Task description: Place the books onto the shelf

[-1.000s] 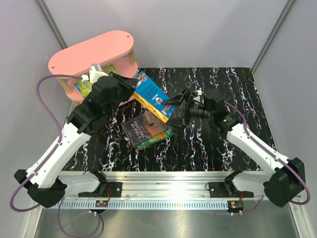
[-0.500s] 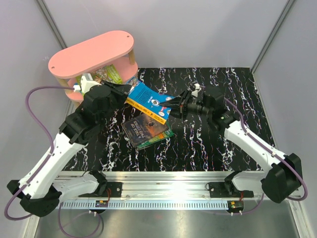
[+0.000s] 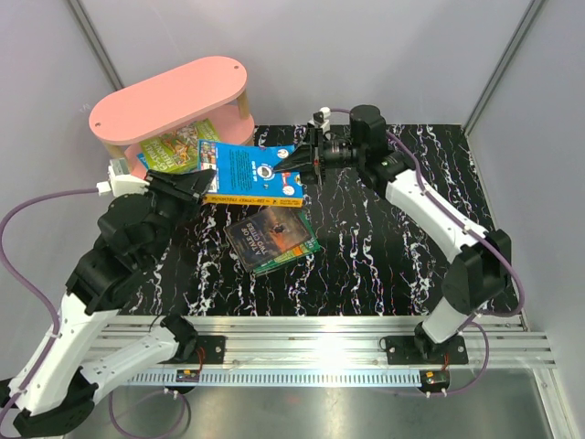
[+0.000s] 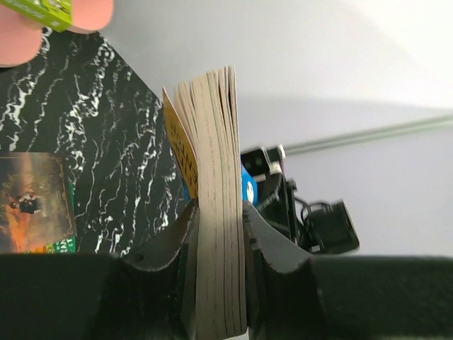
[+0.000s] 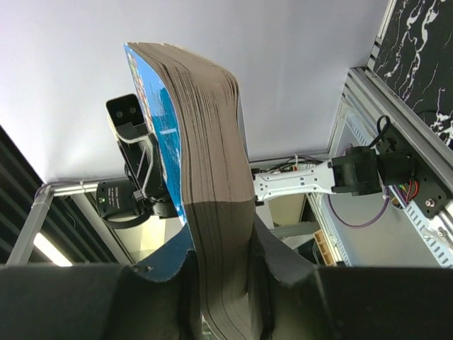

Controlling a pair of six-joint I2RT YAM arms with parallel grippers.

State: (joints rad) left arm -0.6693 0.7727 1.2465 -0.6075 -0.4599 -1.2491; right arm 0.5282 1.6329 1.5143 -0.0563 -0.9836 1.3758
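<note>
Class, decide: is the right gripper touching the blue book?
Touching. In the right wrist view, the right gripper clamps the blue book, pressing both sides of its pages.

White-and-black arms (image 3: 430, 215), purple cables (image 3: 55, 194)

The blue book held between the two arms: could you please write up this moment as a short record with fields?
blue book: gripped at both ends, cover up, beside the shelf
left arm: jaws shut on the book's shelf-side end
right arm: jaws shut on the opposite end
shelved books: green covers, under the shelf's top board
table: dark book lying on a green book
</note>
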